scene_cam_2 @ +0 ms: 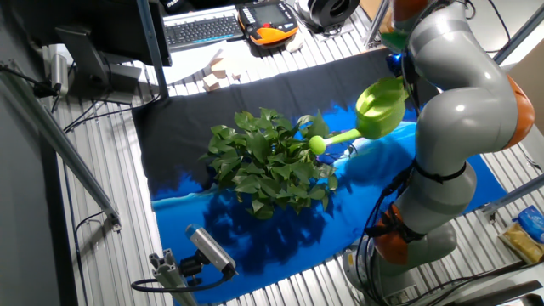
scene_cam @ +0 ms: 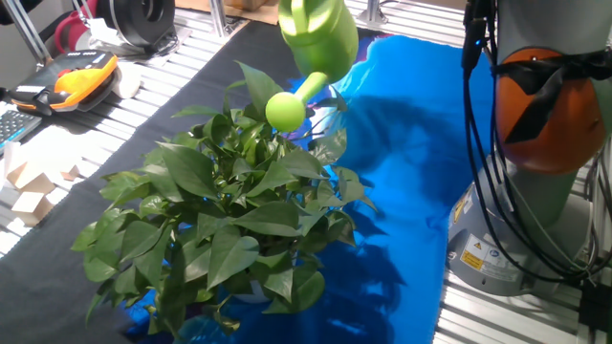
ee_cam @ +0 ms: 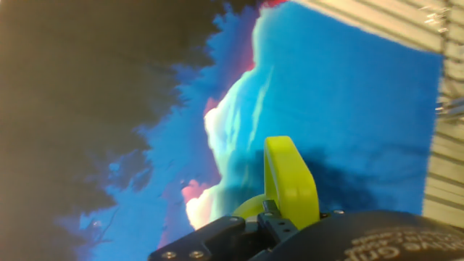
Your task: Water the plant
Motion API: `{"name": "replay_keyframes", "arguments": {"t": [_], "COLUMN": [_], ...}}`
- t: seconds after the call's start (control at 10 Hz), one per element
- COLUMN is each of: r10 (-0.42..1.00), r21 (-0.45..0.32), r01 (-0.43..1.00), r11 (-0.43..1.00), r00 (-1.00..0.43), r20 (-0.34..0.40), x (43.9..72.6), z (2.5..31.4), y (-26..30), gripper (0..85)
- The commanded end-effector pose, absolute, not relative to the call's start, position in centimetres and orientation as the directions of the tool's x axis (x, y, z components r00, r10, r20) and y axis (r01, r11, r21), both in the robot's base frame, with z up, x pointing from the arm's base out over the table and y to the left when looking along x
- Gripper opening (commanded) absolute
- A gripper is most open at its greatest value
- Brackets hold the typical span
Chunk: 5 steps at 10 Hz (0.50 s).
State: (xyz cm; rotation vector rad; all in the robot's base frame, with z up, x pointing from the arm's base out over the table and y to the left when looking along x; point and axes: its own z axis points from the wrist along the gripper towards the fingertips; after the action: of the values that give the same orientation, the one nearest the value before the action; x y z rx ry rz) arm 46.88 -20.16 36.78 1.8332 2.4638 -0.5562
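Note:
The plant (scene_cam: 220, 210) is a big bushy pot plant with glossy green leaves, standing where the black and blue cloths meet; it also shows in the other fixed view (scene_cam_2: 268, 161). The lime-green watering can (scene_cam: 320, 33) hangs in the air, tilted, its round spout head (scene_cam: 284, 110) just over the plant's upper right leaves. It also shows in the other fixed view (scene_cam_2: 382, 106). In the hand view my gripper (ee_cam: 268, 217) is shut on the can's handle (ee_cam: 290, 177). The fingers are out of sight in both fixed views.
A blue cloth (scene_cam: 411, 143) covers the table right of the plant. The arm's base (scene_cam_2: 408, 246) stands at the table edge. Wooden blocks (scene_cam: 29, 186), an orange pendant (scene_cam: 81, 72) and a keyboard (scene_cam_2: 204, 30) lie beyond the black cloth. A camera (scene_cam_2: 208, 251) sits at the front.

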Motion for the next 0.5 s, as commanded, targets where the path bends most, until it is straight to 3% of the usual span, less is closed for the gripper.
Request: {"name": "replay_keyframes", "arguments": {"t": [0.0,0.4], "r10": [0.923,0.913], "r21": [-0.276,-0.328], "r01": [0.931,0.926], "r11": [0.238,0.188], "r00": [-0.305,-0.288], "r20": [-0.233,-0.289], "x": [46.81,46.16], "z": [36.88,37.33], "y": [-19.94,-19.44], "gripper": [0.0,0.0]}}
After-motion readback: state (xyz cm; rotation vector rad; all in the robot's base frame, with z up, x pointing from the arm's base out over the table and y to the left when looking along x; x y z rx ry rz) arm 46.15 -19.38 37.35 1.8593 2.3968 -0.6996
